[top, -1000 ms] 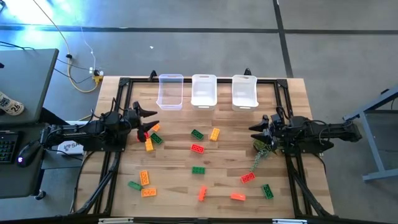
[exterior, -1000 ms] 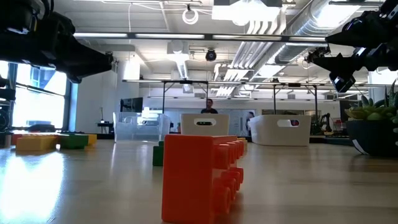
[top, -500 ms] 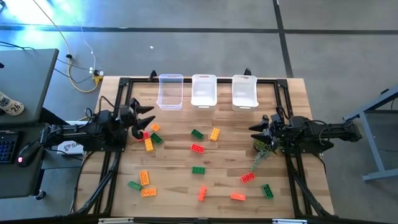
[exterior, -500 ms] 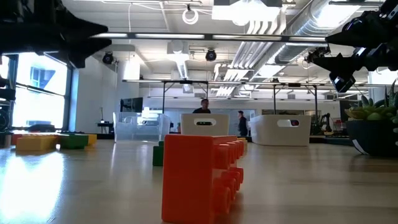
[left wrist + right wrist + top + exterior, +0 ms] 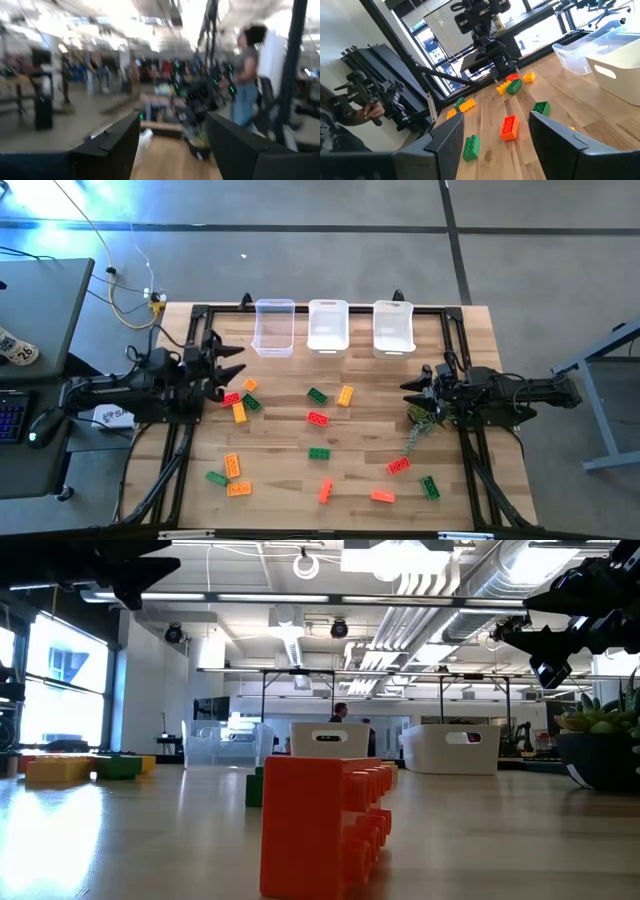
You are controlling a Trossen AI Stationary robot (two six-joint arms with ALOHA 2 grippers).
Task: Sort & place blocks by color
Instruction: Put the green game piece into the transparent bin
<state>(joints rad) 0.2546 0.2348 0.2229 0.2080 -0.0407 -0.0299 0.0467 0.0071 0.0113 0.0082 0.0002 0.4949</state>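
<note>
Overhead, blocks (image 5: 317, 418) across wooden table (image 5: 280, 470)

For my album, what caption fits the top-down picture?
Colorful blocks scattered on a wooden table, three bins waiting, left gripper and right gripper open, empty.

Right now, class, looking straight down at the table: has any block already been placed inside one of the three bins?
No: all three bins show only bare interiors, and every block lies on the wooden table.

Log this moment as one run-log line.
left gripper: open, empty, raised near table's left edge | right gripper: open, empty, beside plant | blocks: scattered on table | bins: empty
</note>
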